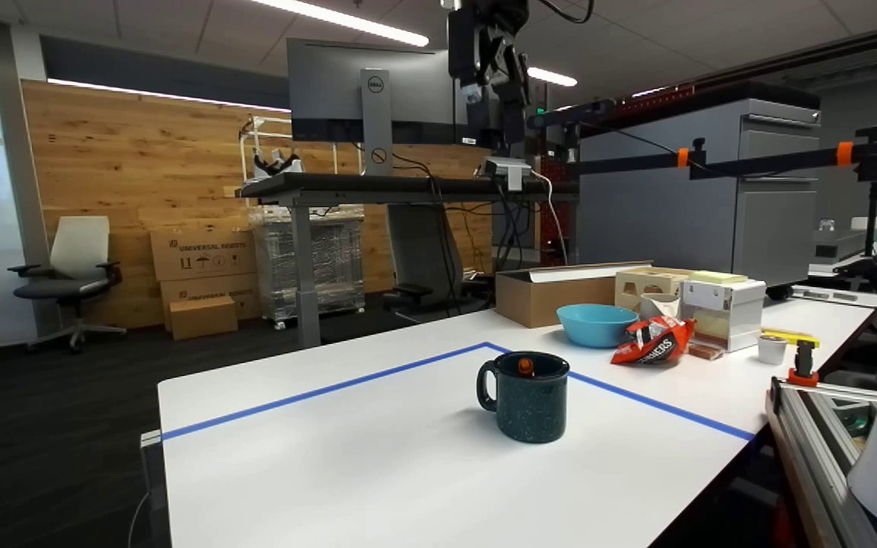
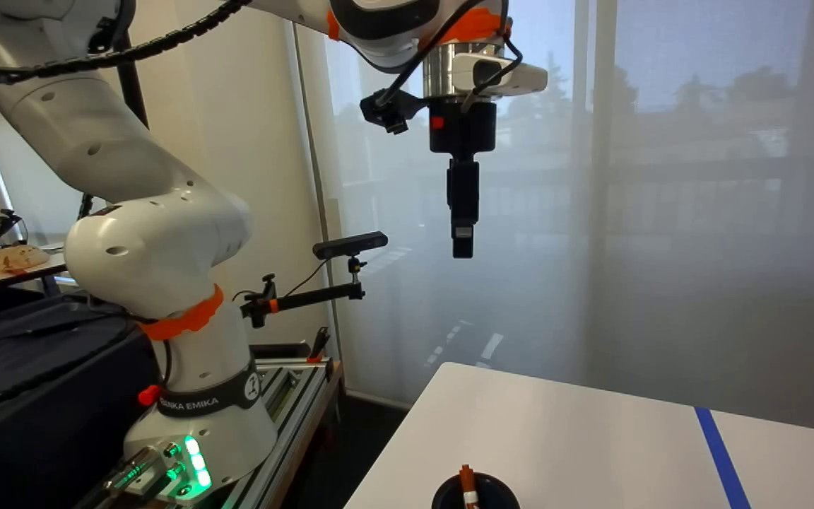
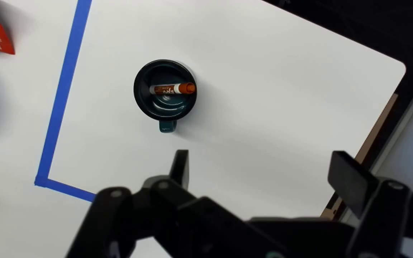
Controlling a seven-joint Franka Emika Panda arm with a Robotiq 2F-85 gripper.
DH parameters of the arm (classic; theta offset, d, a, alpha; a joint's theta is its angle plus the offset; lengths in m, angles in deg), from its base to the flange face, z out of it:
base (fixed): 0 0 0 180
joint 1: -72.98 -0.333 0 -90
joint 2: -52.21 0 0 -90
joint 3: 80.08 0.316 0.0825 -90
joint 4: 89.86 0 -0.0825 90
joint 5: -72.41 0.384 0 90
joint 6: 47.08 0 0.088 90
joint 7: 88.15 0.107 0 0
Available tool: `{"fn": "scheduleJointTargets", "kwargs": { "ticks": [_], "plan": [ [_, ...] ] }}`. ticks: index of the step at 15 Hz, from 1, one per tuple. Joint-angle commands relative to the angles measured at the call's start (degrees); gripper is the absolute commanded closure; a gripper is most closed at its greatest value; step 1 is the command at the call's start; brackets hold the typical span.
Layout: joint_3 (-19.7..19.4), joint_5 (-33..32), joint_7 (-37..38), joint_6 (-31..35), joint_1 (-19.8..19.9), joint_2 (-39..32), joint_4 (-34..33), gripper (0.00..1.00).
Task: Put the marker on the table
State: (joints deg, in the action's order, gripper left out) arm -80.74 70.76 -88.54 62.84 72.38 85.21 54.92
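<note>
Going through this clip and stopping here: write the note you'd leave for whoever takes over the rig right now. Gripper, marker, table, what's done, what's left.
Gripper: open, holding nothing, raised above the table.
Marker: leaning inside the dark teal mug, orange end up near the rim. The mug stands upright on the table, inside the corner of the blue tape lines.
Done: none of the transfer; the marker is not yet out.
Left: grasp the marker, lift it clear, lay it on the table, release. The orange end looks like the easier grip.
</note>
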Motion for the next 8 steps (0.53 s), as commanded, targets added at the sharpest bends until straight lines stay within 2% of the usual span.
{"fn": "scheduleJointTargets", "kwargs": {
  "ticks": [1,7,8],
  "plan": [
    [0.22,0.13,-0.1,-0.12,0.24,-0.02,-0.1,0.0],
    [0.22,0.13,-0.1,-0.12,0.24,-0.02,-0.1,0.0],
    [0.53,1.77,4.2,1.15,1.08,-1.01,-0.32,0.0]
  ]
}}
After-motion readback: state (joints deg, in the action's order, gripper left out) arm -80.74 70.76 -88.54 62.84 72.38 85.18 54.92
